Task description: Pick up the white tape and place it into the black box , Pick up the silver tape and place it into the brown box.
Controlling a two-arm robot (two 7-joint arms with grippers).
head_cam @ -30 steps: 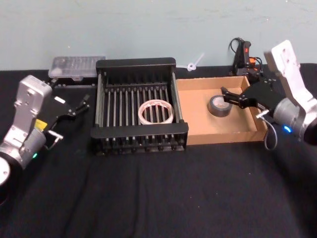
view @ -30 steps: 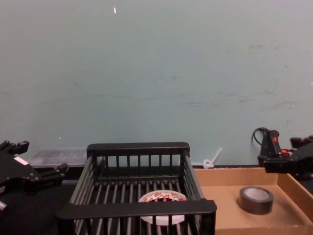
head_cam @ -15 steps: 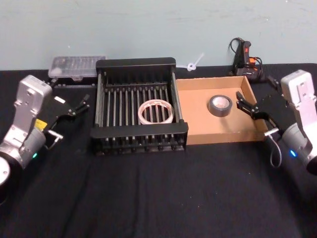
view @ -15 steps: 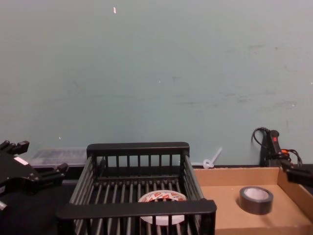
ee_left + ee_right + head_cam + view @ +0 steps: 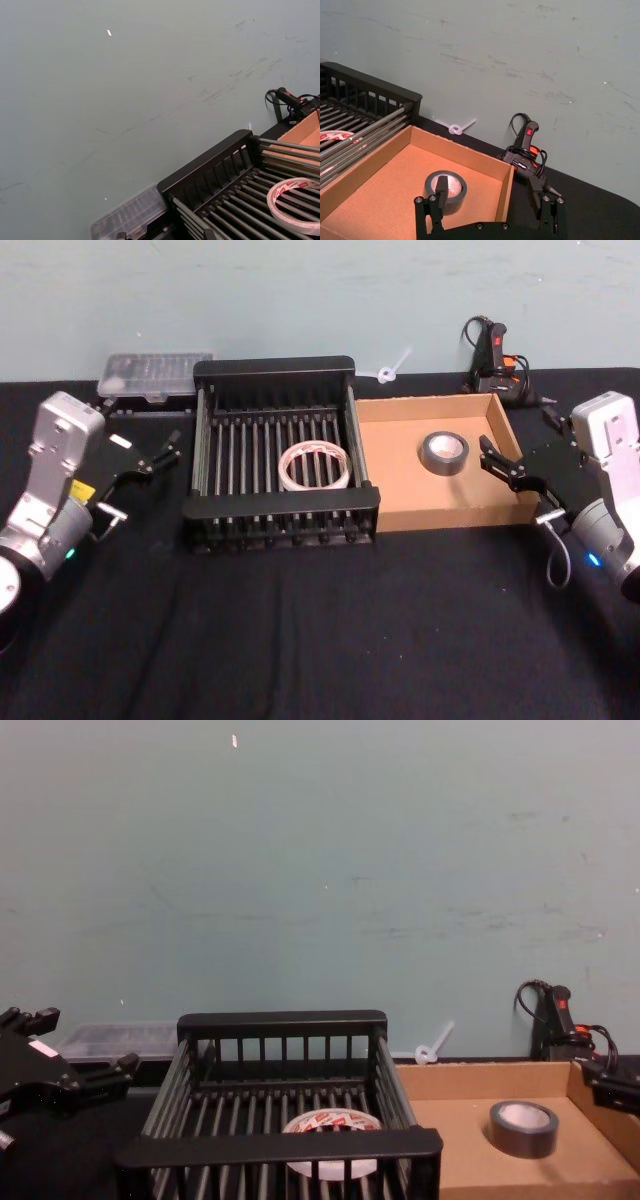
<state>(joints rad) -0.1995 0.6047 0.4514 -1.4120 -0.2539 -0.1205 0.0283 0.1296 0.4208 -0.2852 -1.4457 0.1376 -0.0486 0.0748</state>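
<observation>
Black cloth is covering the table (image 5: 300, 640), on which the white tape (image 5: 314, 466) is lying in the black box (image 5: 282, 510) and the silver tape (image 5: 444, 452) in the brown box (image 5: 400, 495), while the right gripper (image 5: 497, 460) is being held wide apart beside that box's right wall and the left gripper (image 5: 165, 452) is parked, fully open, far left.

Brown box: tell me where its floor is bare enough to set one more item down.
In the brown box, the silver tape lies toward the far right. The floor between it and the black box is bare, as is the near strip. The right wall is crowded: the right gripper hovers there, fingers open.
</observation>
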